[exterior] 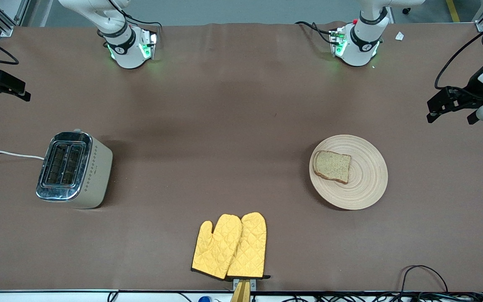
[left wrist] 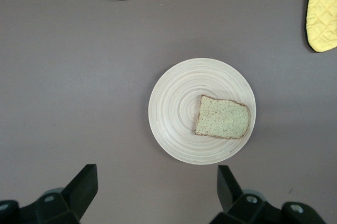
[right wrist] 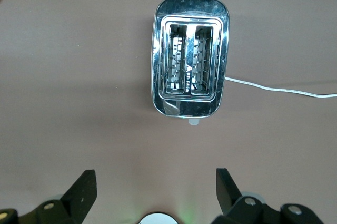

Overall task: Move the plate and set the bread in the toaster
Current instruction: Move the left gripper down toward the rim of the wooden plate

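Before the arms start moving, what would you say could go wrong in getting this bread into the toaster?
1. The bread lies flat and off-centre on the plate, so it may slide when the open left gripper moves the plate.
2. The toaster slots are narrow; a tilted slice could catch on the chrome top.
3. The oven mitts lie near the table's front edge between them; a low carry might snag. The open right gripper waits.
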Robot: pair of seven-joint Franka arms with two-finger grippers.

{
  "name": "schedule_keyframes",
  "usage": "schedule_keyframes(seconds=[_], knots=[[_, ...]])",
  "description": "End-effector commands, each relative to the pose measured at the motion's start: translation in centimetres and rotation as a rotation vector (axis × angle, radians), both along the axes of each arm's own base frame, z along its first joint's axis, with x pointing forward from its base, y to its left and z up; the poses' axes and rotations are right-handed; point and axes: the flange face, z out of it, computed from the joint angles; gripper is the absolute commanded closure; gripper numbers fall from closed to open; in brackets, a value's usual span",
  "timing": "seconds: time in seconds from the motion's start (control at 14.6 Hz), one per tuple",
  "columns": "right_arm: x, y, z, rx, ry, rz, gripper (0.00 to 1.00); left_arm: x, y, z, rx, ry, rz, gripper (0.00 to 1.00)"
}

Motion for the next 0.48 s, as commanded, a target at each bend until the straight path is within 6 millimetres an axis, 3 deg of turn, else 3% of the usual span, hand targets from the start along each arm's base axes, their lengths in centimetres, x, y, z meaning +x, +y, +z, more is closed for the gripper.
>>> schedule_keyframes(seconds=[0.0, 0.41], knots=[[-0.14, -0.39, 0.18, 0.017, 0.001, -0.003, 0.0, 0.62, 0.24, 0.28, 0.013, -0.01, 0.006, 0.0], [-0.14, -0.39, 0.18, 0.017, 0.001, -0.003, 0.0, 0.8, 0.87, -0.61, 0.022, 0.014, -0.001, 0.0]])
